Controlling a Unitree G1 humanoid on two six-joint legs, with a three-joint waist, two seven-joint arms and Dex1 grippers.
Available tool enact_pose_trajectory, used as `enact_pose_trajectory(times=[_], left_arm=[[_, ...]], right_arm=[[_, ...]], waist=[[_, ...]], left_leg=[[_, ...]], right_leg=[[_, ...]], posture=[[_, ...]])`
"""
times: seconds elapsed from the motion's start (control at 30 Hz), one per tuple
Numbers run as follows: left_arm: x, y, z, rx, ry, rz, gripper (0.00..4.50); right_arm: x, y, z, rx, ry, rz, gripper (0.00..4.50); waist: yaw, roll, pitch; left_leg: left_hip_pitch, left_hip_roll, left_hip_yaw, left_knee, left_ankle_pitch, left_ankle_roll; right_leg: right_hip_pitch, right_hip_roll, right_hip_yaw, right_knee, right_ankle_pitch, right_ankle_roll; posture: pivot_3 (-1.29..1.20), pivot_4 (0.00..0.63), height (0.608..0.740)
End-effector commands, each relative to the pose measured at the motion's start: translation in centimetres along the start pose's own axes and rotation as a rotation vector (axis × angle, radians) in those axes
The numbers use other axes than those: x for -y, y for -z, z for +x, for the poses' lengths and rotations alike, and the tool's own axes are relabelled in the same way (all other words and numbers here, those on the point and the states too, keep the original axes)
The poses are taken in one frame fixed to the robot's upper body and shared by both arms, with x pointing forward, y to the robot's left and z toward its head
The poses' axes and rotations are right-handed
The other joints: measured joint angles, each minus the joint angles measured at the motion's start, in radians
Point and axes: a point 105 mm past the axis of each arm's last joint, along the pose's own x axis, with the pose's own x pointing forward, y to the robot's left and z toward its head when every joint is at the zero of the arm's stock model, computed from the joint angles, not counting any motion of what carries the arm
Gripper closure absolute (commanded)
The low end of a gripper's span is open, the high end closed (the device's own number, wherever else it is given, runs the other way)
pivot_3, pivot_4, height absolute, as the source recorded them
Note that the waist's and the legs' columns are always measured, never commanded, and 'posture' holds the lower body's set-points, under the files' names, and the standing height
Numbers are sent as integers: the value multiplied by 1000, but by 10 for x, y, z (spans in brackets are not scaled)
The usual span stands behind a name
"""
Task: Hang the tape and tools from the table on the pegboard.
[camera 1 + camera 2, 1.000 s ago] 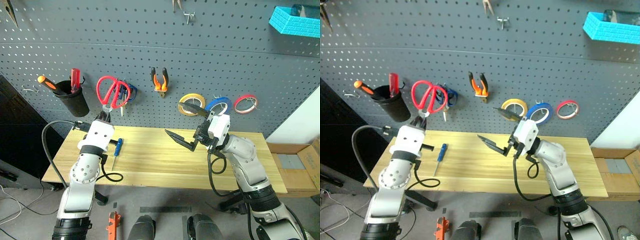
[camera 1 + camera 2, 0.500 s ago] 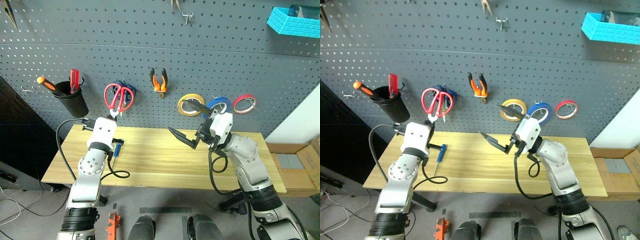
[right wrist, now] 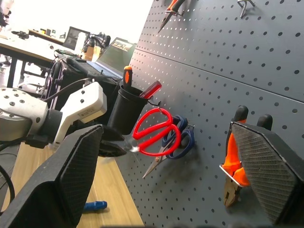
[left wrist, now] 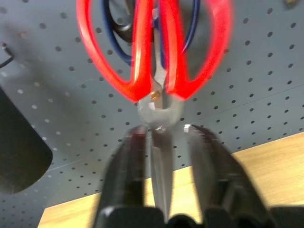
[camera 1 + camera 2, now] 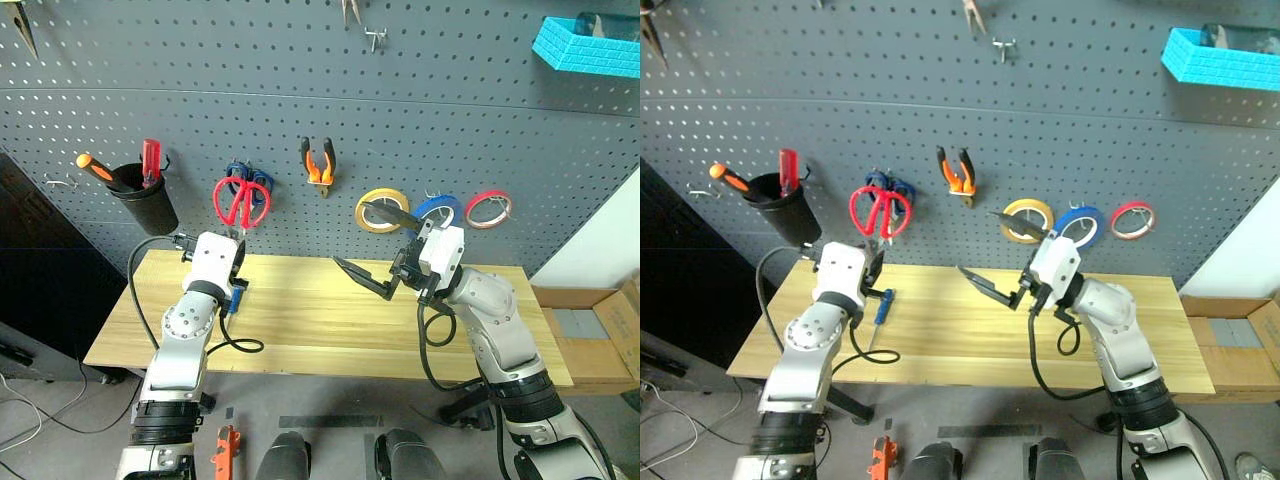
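The left gripper [image 4: 164, 135] sits just under the red scissors [image 5: 240, 198], its two black fingers [image 4: 128, 161] parted a little to either side of the blades; from the wrist view there seems to be a sliver of gap on each side, so I'd say the fingers have let go or nearly so, though I can't rule out a light touch. The scissors hang by their handles on the pegboard [image 5: 300, 90], in front of a blue-handled pair [image 5: 885, 184], so that tool looks as good as hung. The right gripper [image 5: 370, 245] is held up over the middle of the table [image 5: 330, 320], jaws spread wide and holding nothing. As for progress: the pliers [image 5: 318, 162] are already on their hook to the right of the scissors, and the yellow tape [image 5: 383, 208] hangs further right beside a blue roll [image 5: 437, 210] and a red roll [image 5: 490, 207]. What's left, by my reckoning, is the small blue screwdriver [image 5: 881, 305], lying on the table close below the left gripper. So three things look done, one to go.
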Motion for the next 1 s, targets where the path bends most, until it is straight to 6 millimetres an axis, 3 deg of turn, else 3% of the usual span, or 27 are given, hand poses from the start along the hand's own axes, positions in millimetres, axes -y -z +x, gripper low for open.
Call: enact_pose_trajectory(times=[0.03, 0.13, 0.2, 0.4, 0.6, 0.87, 1.0], left_arm=[[-4, -11, 3, 42, -6, 17, 1523], [0, -4, 3, 19, -3, 15, 490], [4, 4, 0, -14, 4, -3, 26], [12, 43, -25, -162, 8, -67, 26], [-12, 68, -42, -271, -83, -74, 26], [-25, 67, -12, -254, -57, -130, 26], [-28, 72, 5, -268, -37, -173, 26]], right_arm=[[1, -13, 1, 33, -6, -45, 0], [-1, -13, -1, 27, -11, -40, 0], [-2, -12, -3, 20, -11, -32, 0], [-13, -5, -2, -52, -59, 29, 0], [-34, 11, 2, -145, -178, 95, 0], [-35, 14, 36, -158, -250, 114, 0], [-31, 16, 42, -167, -254, 114, 0]], waist=[[-1, 0, 0], [-2, 0, 0], [-3, 0, 0], [-18, 1, 2], [-24, 4, 26], [-23, 5, 86], [-24, 5, 116]], left_leg=[[0, 0, 0, 0, 0, 0], [0, 0, 0, 0, 0, 0], [0, 0, 0, 0, 0, 0], [0, 0, 0, 0, 0, 0], [3, 1, -1, 0, 0, 1], [2, 1, -2, -1, 0, 1], [-11, 0, -3, 1, 0, 1]], right_leg=[[0, 0, 0, 0, 0, 0], [0, 0, 0, 0, 0, 0], [0, 0, 0, 0, 0, 0], [0, 0, 1, 0, -1, 0], [2, 0, -1, 2, -5, -3], [1, 0, -1, 2, -4, -1], [-11, -1, -2, 2, -1, -3]], posture=[[51, 84, 740], [44, 87, 740], [41, 93, 740], [34, 137, 740], [51, 211, 740], [46, 316, 740], [37, 341, 740]])
